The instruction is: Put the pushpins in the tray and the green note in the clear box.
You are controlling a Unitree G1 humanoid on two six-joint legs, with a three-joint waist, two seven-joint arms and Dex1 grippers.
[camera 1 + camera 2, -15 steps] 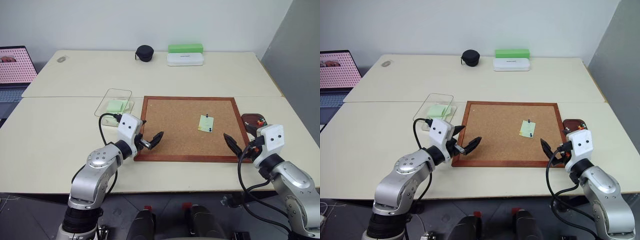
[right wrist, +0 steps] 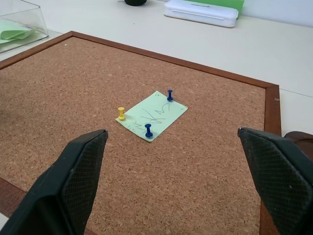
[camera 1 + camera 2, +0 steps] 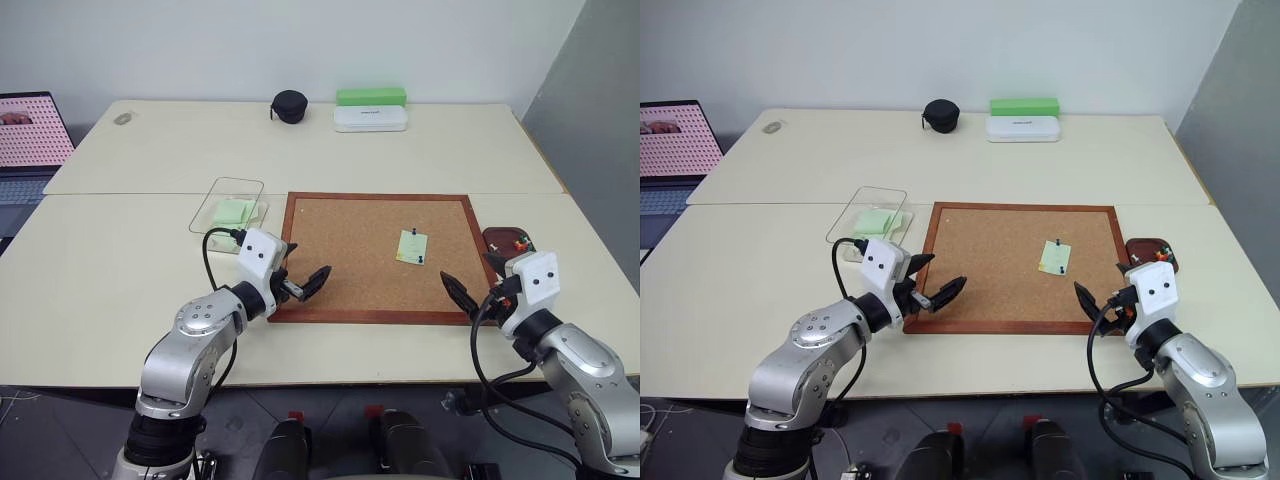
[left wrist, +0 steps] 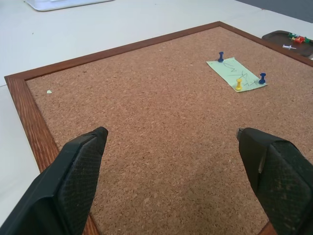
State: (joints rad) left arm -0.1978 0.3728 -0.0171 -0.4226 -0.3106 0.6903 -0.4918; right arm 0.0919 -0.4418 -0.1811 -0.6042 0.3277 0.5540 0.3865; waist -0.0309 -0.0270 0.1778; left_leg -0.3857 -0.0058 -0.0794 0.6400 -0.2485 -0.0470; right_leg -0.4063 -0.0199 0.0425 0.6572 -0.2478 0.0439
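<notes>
Both grippers, left (image 3: 300, 282) and right (image 2: 178, 181), open and empty; green note (image 2: 152, 115) pinned to corkboard (image 3: 350, 250) by three pushpins (image 2: 148, 130)

The note (image 2: 152, 115) is pale green with dark scribbles, pinned by two blue pins (image 2: 148, 130) and one yellow pin (image 2: 121, 113). The corkboard (image 3: 360, 250) is speckled tan in a reddish-brown frame. The tray (image 3: 500, 237) is dark reddish brown, holding red and green pins. The box (image 3: 868, 213) is clear, with pale green paper inside. Gripper fingers (image 4: 80, 171) are black with a cross-hatched texture.
</notes>
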